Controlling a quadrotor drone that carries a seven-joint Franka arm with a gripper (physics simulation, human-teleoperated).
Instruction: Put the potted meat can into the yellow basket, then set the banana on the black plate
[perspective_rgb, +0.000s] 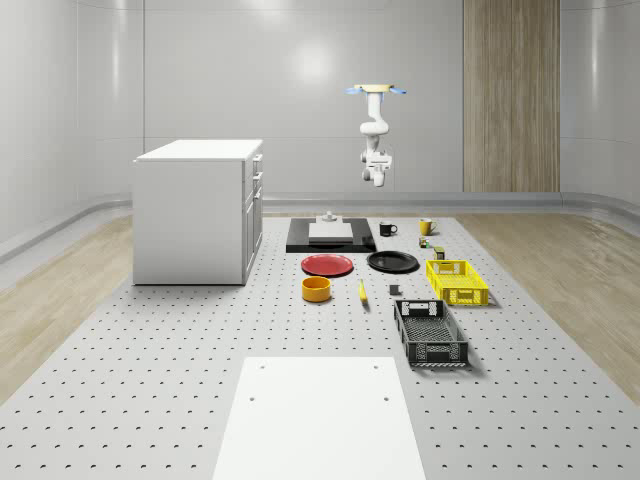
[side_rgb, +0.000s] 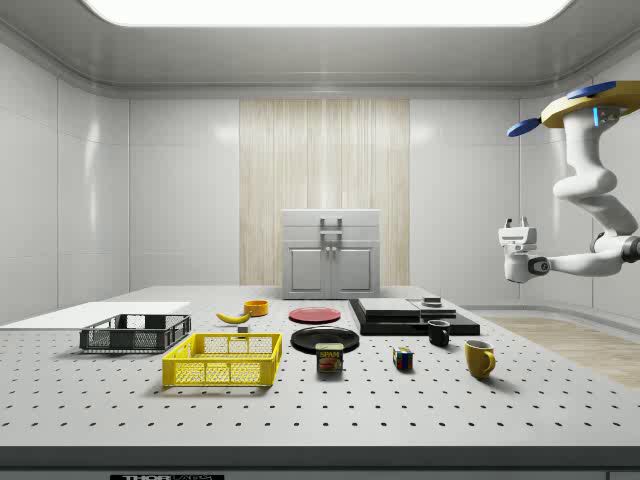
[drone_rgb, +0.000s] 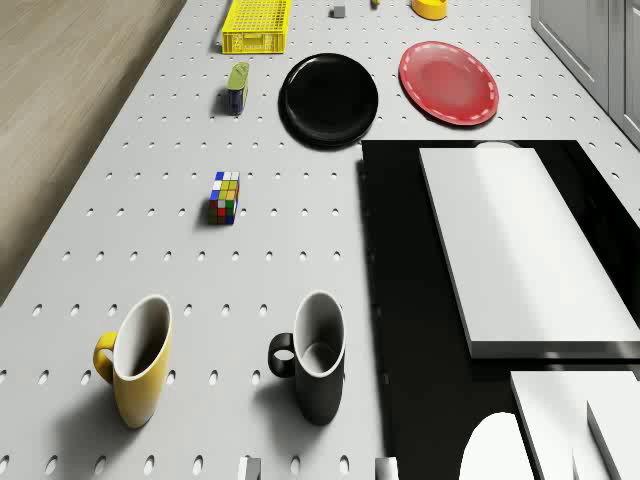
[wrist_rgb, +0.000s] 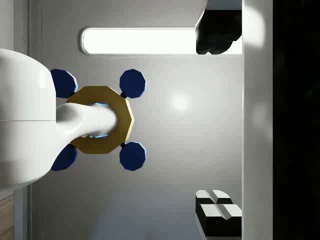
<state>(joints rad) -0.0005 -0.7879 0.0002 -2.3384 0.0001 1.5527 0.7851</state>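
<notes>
- Two task items sat untouched on the desk (side_rgb: 560, 425).
- Basket (side_rgb: 222, 360), can (side_rgb: 330, 358) just beside it, then plate (side_rgb: 325, 339); banana (side_rgb: 233, 317) lay behind the basket, near the orange bowl (side_rgb: 257, 307).
- Drone (side_rgb: 590, 104) hovered high off the desk's far-right edge, probably staged for approach.
- Claw (side_rgb: 515, 233) held nothing; its opening I could not tell.

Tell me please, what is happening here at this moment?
A drone carrying an arm hovers high above the far end of the table, near the black mug and yellow mug. Its hand holds nothing. The potted meat can stands on the table beside the yellow basket, not in it. The banana lies on the table, apart from the black plate. Neither step is done yet.
</notes>
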